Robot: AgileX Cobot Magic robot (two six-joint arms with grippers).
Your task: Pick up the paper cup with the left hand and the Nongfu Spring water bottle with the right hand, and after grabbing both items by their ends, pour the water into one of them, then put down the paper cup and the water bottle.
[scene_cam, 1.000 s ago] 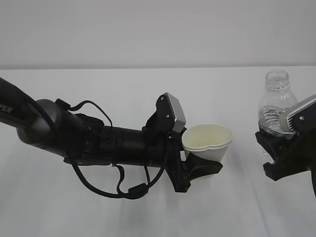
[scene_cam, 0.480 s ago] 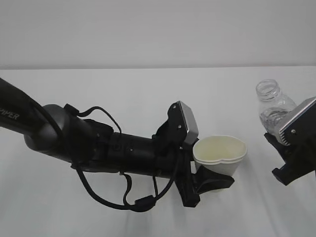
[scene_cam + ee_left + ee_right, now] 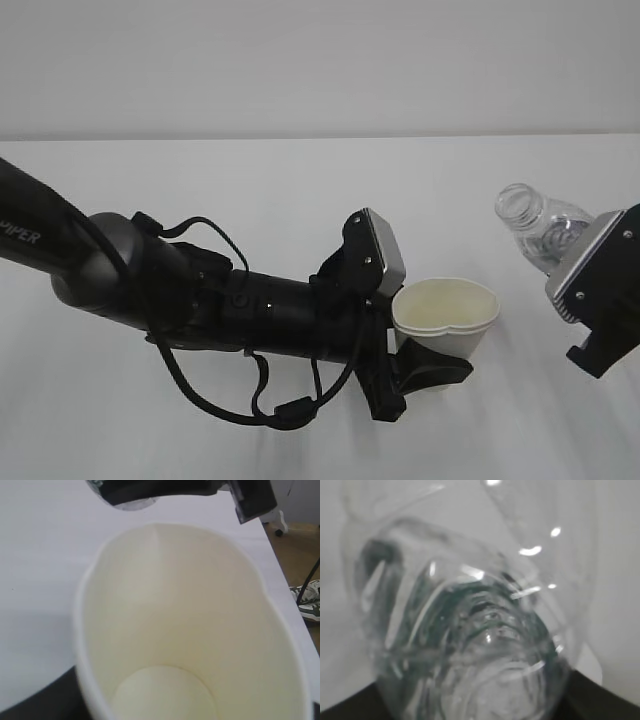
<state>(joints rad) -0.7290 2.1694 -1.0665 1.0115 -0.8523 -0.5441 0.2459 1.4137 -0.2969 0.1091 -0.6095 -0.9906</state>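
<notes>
My left gripper (image 3: 432, 362) on the "PIPER" arm is shut on the white paper cup (image 3: 447, 316), squeezing its rim into a dented oval; the cup is held upright above the table. The left wrist view looks down into the cup (image 3: 185, 630), cream-white inside and dry. My right gripper, at the right edge of the exterior view, is shut on the clear water bottle (image 3: 535, 222), which is tilted with its open mouth pointing left toward the cup. The right wrist view is filled by the bottle (image 3: 470, 630) with water and a green tint. Its label is hidden.
The white table (image 3: 250, 190) runs back to a plain white wall. In the left wrist view the table's right edge (image 3: 287, 595) shows, with floor, a cable and a shoe beyond it.
The right gripper has tipped the bottle from upright to leaning left toward the cup and moved right. The left arm moved the cup right and slightly lower, then held steady.
</notes>
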